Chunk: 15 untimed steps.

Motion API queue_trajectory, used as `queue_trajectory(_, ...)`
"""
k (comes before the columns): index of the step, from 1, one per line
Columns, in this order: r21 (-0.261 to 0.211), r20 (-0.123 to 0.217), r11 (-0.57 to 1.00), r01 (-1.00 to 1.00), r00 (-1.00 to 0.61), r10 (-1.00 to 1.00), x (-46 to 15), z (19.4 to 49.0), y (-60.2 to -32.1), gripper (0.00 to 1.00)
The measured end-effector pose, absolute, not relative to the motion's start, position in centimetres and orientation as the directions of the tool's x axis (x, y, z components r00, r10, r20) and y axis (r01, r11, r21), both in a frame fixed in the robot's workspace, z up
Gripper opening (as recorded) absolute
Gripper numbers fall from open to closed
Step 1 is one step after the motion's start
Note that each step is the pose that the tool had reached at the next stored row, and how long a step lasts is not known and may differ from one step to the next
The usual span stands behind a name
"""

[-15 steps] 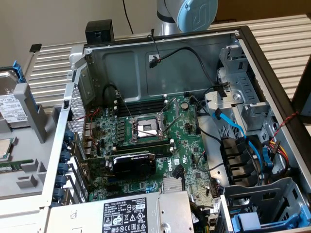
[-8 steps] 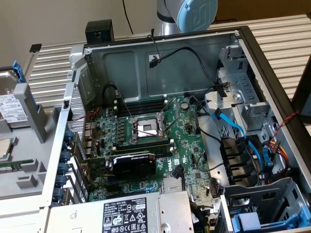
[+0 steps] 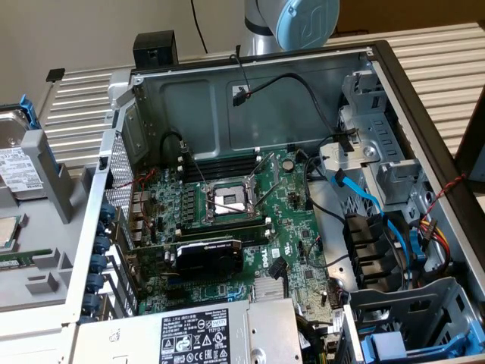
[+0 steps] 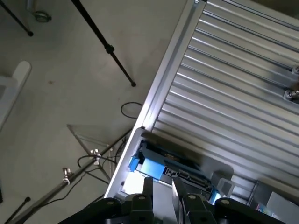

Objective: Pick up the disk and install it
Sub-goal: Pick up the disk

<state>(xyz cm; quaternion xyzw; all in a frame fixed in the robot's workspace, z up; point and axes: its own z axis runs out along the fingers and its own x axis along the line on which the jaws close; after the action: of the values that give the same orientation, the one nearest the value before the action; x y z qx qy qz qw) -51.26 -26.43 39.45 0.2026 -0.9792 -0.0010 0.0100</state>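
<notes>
Bench (image 3: 447, 53): ribbed metal slats, everything's parked on it
Disk (image 3: 19, 163): propped up with its blue rails in the grey holder (image 3: 57, 189), exterior view's left, outside the PC case (image 3: 227, 98)
Gripper (image 4: 163, 199): fingers a bit apart, nothing pinched, not touching the disk
Case: side off, graphics card (image 3: 208, 258) and power supply (image 3: 197, 334) inside
Arm (image 3: 303, 23): up behind the case's far wall

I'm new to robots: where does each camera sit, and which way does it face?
Exterior view: off the arm, high up, looking down into the open grey metal computer case; the arm's blue-capped joint shows behind it.
Wrist view: on the wrist, looking down past the black gripper at the ribbed metal table's edge and floor.
Both show the silver blue-railed disk and that table.
</notes>
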Motion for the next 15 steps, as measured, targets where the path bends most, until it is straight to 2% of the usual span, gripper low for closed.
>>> queue_trajectory(15, 0.006, 0.019, 0.777, -0.629, -0.777, -0.629, -51.26, 39.41, -26.43, 0.31)
